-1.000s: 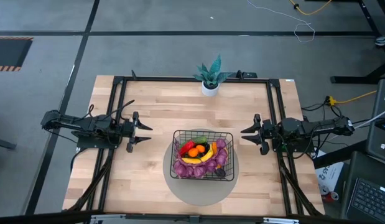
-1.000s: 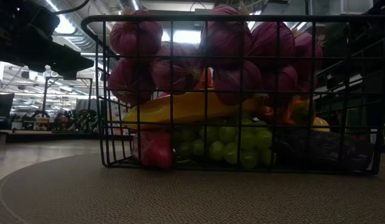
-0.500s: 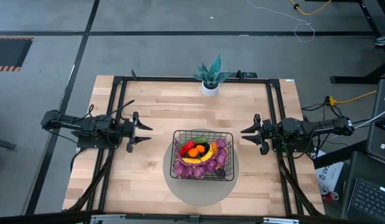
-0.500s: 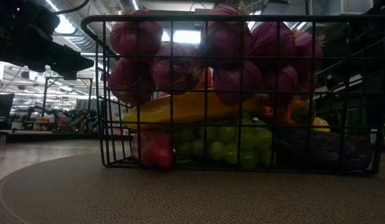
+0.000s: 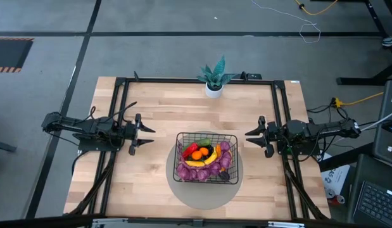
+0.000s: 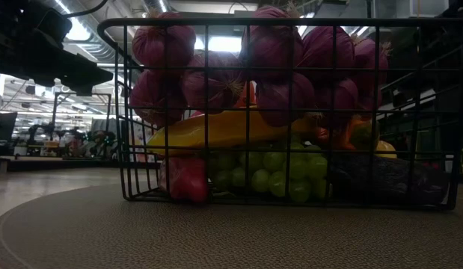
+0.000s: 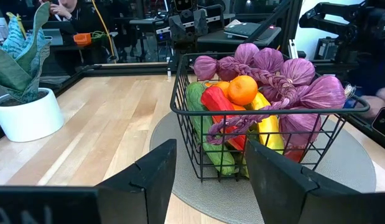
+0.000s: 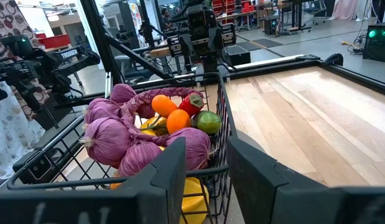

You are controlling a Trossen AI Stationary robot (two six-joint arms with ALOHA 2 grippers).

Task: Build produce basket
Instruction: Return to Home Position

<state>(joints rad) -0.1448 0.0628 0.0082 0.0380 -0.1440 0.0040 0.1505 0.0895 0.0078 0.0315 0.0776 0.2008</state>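
Note:
The black wire basket [image 5: 207, 135] stands on a round grey disc [image 5: 202, 193] at the table's near middle. It is heaped with produce: a long purple lumpy string [image 7: 285, 78], an orange [image 7: 243, 89], a red pepper [image 7: 217, 99], a cucumber [image 7: 201, 127], a yellow banana [image 6: 231, 128] and green grapes [image 6: 280, 173]. My left gripper [image 5: 149, 136] is open and level, left of the basket. My right gripper [image 5: 250, 139] is open and level on the basket's right. Both are clear of it, with nothing between their fingers.
A green potted plant in a white pot [image 5: 214, 81] stands at the table's far edge, middle. Black frame rails [image 5: 120, 114] run along the left, right and far sides. Bare wood lies between each gripper and the basket. A person sits [image 7: 68, 9] in the room beyond.

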